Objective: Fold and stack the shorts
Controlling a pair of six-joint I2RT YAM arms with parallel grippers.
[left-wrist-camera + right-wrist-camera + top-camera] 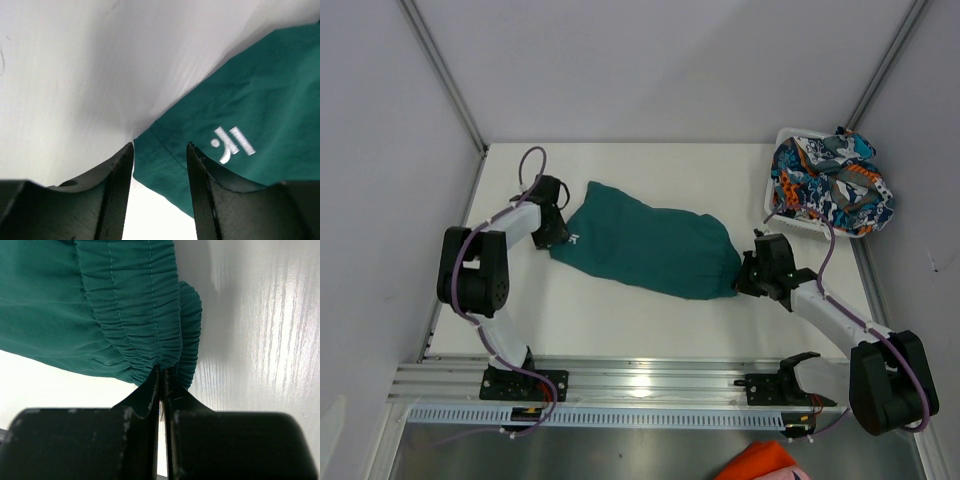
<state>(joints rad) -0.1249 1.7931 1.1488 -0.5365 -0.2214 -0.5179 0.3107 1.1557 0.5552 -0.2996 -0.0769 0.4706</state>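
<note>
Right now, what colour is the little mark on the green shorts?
White. The mark on the green shorts shows best in the left wrist view.

**Materials and finishes: garments, table, rig**
The teal shorts [645, 245] are matt woven cloth, smooth on the leg and ruched at the stitched waistband [135, 305], with a white embroidered logo [232, 144]. The printed shorts [830, 185] are soft cloth. The table [260, 340] is white, fine-grained, low-sheen. The rail [650, 380] is bright reflective metal. The left gripper [160, 146] has matt black fingers [117, 195], ribbed on the inner faces.
</note>
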